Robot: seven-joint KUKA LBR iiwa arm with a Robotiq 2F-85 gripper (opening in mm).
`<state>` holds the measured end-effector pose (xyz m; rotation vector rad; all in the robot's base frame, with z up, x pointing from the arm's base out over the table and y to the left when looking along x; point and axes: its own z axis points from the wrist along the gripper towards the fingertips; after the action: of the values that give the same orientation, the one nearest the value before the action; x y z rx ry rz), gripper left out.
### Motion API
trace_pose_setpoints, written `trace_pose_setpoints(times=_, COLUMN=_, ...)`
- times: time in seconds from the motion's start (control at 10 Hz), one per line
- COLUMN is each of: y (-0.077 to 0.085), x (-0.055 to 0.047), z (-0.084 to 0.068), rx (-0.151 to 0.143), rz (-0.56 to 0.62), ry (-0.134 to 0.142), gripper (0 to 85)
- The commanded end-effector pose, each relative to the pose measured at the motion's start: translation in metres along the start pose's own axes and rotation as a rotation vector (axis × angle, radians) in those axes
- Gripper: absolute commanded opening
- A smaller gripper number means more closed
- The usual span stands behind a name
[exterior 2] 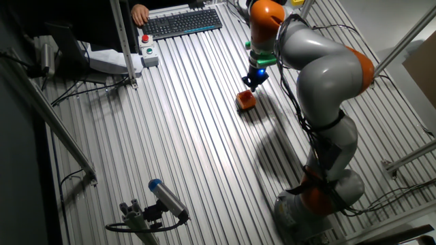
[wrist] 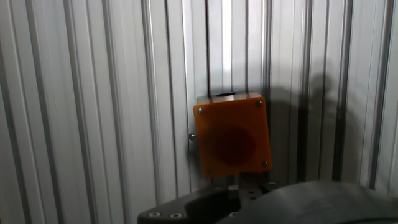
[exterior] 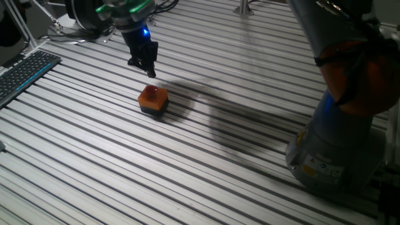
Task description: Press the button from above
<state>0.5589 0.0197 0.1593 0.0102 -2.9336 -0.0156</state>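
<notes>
The button point(exterior: 150, 94) is a small red dome on a square orange box with a dark base, standing on the slatted metal table. It also shows in the other fixed view point(exterior 2: 246, 99) and in the hand view point(wrist: 232, 142), where I look straight down on its orange top. My gripper point(exterior: 149, 70) hangs above the button, a little to its far side, with a gap of air between the tips and the dome. It shows in the other fixed view point(exterior 2: 250, 86) too. No view shows whether the fingertips touch each other.
The robot's grey base point(exterior: 334, 156) stands at the right. A black keyboard point(exterior: 22, 72) lies at the left table edge. In the other fixed view a grey box with a red button point(exterior 2: 146, 49) sits near a keyboard point(exterior 2: 184, 22), and a camera on a stand point(exterior 2: 160, 201) is at the near side.
</notes>
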Motion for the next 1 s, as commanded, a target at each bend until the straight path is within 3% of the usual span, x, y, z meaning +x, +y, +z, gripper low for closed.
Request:
trace_pose_setpoints(times=0.0, y=0.0006, x=0.0000, z=-0.0001, rx=0.002, rz=-0.005, ry=0.003, gripper=0.0)
trace_pose_setpoints(times=0.1, y=0.0006, x=0.0000, z=-0.0001, rx=-0.007, rz=-0.002, ry=0.003, gripper=0.0)
trace_pose_setpoints(times=0.4, y=0.0006, x=0.0000, z=-0.0001, rx=0.005, rz=0.016, ry=-0.009, gripper=0.0)
trace_pose_setpoints(times=0.7, y=0.0006, x=0.0000, z=-0.0001, rx=0.016, rz=-0.006, ry=-0.004, gripper=0.0)
trace_pose_setpoints(times=0.9, y=0.0006, x=0.0000, z=-0.0001, rx=-0.022, rz=0.034, ry=-0.015, gripper=0.0)
